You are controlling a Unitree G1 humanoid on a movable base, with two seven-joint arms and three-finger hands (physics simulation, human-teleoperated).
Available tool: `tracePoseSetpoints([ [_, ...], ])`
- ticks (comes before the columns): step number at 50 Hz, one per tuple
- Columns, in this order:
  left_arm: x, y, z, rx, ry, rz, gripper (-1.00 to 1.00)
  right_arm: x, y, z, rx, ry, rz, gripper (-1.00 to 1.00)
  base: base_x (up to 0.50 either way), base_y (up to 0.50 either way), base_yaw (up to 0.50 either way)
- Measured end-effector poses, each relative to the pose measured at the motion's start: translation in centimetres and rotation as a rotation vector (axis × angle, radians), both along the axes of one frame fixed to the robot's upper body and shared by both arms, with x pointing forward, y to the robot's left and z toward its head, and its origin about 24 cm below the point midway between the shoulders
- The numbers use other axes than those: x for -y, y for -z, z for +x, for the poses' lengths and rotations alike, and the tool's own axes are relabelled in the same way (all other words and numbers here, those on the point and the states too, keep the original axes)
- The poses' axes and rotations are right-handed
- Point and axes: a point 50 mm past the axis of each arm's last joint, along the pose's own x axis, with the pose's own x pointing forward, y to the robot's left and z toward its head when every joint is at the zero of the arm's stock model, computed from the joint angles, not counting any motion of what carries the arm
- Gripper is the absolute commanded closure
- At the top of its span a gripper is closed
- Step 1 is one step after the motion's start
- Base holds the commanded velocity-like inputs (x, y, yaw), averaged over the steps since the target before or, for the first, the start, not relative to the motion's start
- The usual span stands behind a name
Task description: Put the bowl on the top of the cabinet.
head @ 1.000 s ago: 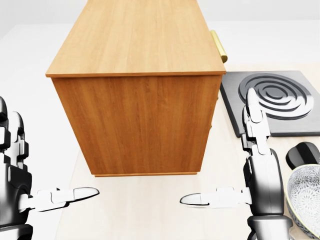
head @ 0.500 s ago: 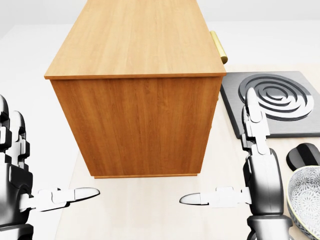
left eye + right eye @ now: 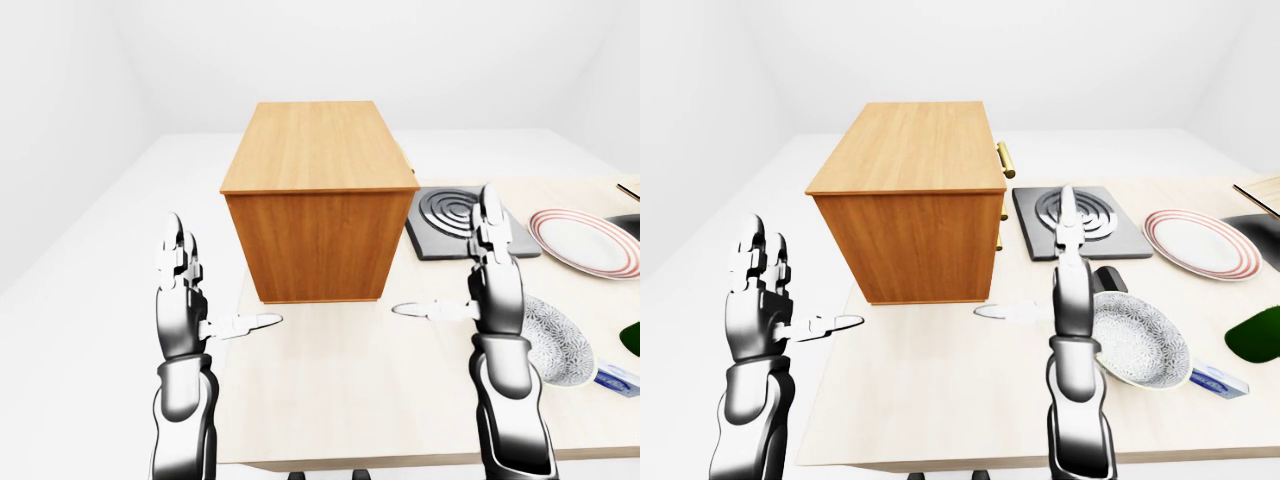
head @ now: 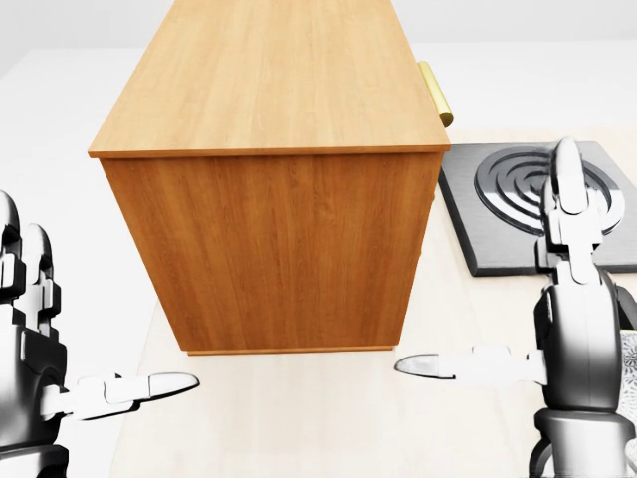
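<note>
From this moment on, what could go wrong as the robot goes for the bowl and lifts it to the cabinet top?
1. The right hand is open beside the bowl, which lies tilted by a small dark object; a sideways reach could knock either.
2. The cabinet top sits well above the table, so a shallow lift might catch the bowl on its upper edge.
3. The striped plate and stove plate lie close by; a wide swing may clip them.

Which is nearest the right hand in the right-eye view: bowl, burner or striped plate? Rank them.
From the right hand:
1. Bowl, just to its right, low in the view.
2. Burner, above it, beside the cabinet.
3. Plate, far to the right.
</note>
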Motion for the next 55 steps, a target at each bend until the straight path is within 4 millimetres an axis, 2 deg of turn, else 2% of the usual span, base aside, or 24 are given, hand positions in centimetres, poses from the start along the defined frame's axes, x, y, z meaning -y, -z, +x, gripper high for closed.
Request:
tracePoseSetpoints([
  [8,0.0,0.0,0.1,0.000,-0.004,0.001,-1.00,2.4,-1.2,0.4,-0.030,0.058,0.036,-1.00,0.00,0.00,0.00],
  [20,0.1,0.1,0.1,-0.005,-0.007,0.004,-1.00,4.8,-3.1,-0.3,0.036,0.090,-0.007,-1.00,0.00,0.00,0.00],
  [38,0.2,0.2,0.2,-0.008,-0.011,0.009,-1.00,8.1,-2.1,-2.7,-0.128,0.191,-0.285,-1.00,0.00,0.00,0.00],
  [46,0.2,0.2,0.1,-0.008,-0.010,0.010,-1.00,8.8,-1.8,-3.9,-0.211,0.199,-0.413,-1.00,0.00,0.00,0.00],
  [55,0.3,0.2,0.2,-0.009,-0.009,0.011,-1.00,9.1,-0.4,-4.6,-0.319,0.184,-0.526,-1.00,0.00,0.00,0.00],
])
